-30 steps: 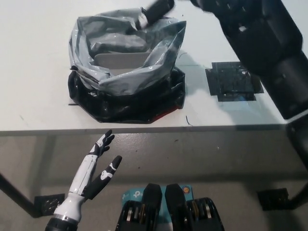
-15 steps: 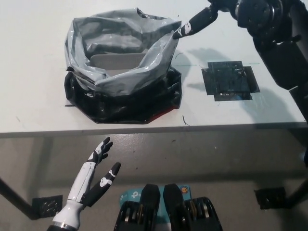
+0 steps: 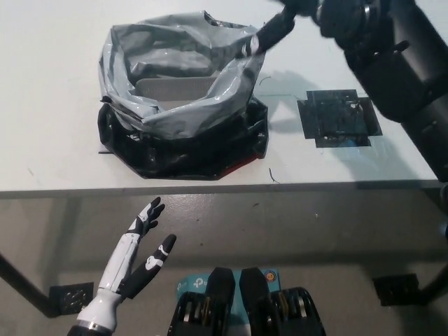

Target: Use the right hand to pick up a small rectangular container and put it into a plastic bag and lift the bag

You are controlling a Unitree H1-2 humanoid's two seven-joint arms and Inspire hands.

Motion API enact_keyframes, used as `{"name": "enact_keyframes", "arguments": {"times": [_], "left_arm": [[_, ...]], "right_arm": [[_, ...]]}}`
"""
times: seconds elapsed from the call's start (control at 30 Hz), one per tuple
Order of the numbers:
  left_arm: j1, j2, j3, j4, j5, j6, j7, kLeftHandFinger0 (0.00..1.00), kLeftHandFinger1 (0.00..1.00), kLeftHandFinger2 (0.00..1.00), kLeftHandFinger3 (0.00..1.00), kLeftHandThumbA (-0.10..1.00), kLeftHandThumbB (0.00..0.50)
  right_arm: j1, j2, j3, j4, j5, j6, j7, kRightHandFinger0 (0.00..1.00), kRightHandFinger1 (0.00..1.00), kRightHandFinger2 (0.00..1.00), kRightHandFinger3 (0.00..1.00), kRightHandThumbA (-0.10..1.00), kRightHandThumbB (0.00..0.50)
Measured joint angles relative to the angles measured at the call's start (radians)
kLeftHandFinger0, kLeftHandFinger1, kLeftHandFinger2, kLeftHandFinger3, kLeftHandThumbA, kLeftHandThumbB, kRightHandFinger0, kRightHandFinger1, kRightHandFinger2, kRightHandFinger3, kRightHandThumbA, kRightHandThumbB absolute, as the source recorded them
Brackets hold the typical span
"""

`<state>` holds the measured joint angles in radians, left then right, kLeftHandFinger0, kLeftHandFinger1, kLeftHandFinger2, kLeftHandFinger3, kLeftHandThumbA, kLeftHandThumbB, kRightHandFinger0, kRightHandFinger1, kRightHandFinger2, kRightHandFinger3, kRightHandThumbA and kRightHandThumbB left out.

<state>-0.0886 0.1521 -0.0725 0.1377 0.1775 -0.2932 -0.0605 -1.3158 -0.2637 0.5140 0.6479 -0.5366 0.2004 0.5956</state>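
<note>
The white left hand hangs low at the near left, below the table edge and in front of the grey floor, its fingers spread apart and holding nothing. Up on the white table, left of centre, sits the plastic bag: a wide, crumpled sack with a glossy grey upper part standing open like a collar, and a black lower part bunched around its base, where a thin streak of red shows at the near right side. Inside the open mouth lies the small rectangular container, pale and flat, seen from above with rounded corners and partly hidden by the bag's folded walls. At the bag's far right rim the black right hand reaches in from the upper right; one dark finger with a light tip points down to the rim and seems to touch the plastic there, but whether the hand is clenched on the bag or loose cannot be told. Further right, apart from the bag, a dark square mat lies flat on the table.
</note>
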Motion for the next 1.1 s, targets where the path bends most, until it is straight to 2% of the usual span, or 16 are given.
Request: {"name": "enact_keyframes", "arguments": {"times": [0.1,0.4,0.57,0.63,0.7,0.77,0.93,1.1], "left_arm": [[0.000,0.000,0.000,0.000,-0.001,0.000,0.000,1.00,1.00,1.00,1.00,0.81,0.236],[0.001,0.000,0.000,-0.001,-0.002,0.000,0.000,1.00,1.00,1.00,1.00,0.81,0.237],[0.001,0.000,0.000,-0.001,-0.002,0.000,0.000,1.00,1.00,1.00,1.00,0.82,0.241],[0.001,0.000,0.000,-0.001,-0.002,0.000,0.000,1.00,1.00,1.00,1.00,0.82,0.242],[0.000,0.000,0.001,-0.001,-0.002,0.000,0.000,1.00,1.00,1.00,1.00,0.82,0.241],[0.000,0.000,0.001,0.000,-0.002,0.000,0.000,1.00,1.00,1.00,1.00,0.81,0.234],[0.002,0.000,0.000,0.006,-0.001,-0.001,0.000,1.00,1.00,1.00,1.00,0.80,0.252],[0.005,0.000,-0.001,0.008,-0.001,-0.001,0.000,1.00,1.00,1.00,1.00,0.79,0.242]], "right_arm": [[0.004,-0.001,0.028,-0.045,-0.003,0.000,0.033,1.00,1.00,1.00,1.00,1.00,0.500],[-0.001,0.010,0.006,0.000,-0.016,0.003,0.031,1.00,1.00,1.00,1.00,1.00,0.500],[-0.007,0.025,-0.026,0.082,-0.017,0.008,-0.009,1.00,1.00,1.00,1.00,0.93,0.500],[-0.011,0.029,-0.038,0.097,-0.018,0.014,-0.023,1.00,1.00,1.00,1.00,1.00,0.500],[-0.019,0.033,-0.049,0.108,-0.018,0.017,-0.039,1.00,1.00,1.00,1.00,1.00,0.500],[-0.029,0.038,-0.067,0.114,-0.017,0.028,-0.058,1.00,1.00,1.00,1.00,1.00,0.489],[-0.029,0.069,-0.182,0.119,-0.005,0.053,-0.142,1.00,1.00,1.00,1.00,1.00,0.469],[-0.019,0.105,-0.263,0.178,0.016,0.062,-0.221,1.00,1.00,1.00,1.00,0.97,0.479]]}}
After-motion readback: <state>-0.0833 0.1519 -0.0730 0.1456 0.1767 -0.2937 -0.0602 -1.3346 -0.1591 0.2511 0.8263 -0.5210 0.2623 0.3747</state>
